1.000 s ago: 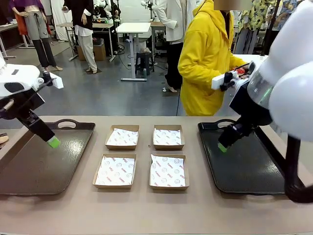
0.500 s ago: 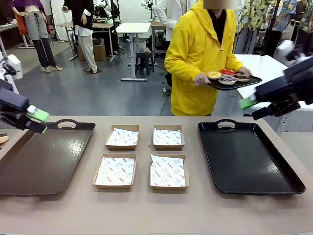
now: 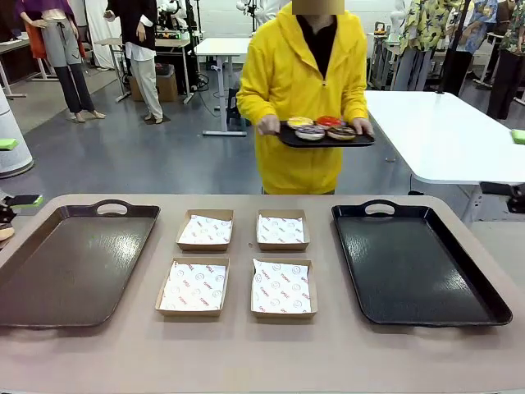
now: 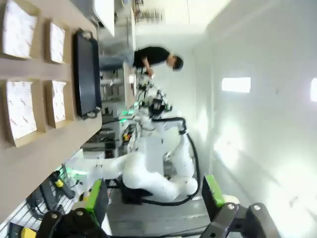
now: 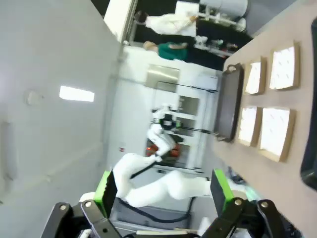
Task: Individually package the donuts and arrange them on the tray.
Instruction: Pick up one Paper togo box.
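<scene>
Left wrist view: left hand (image 4: 154,193) spread wide, gripping nothing.

The front camera faces 12 o'clock across the table (image 3: 262,353); both wrist cameras, rolled sideways and well off, catch the same four boxes (image 3: 191,312) at 10 and 2 o'clock.
</scene>
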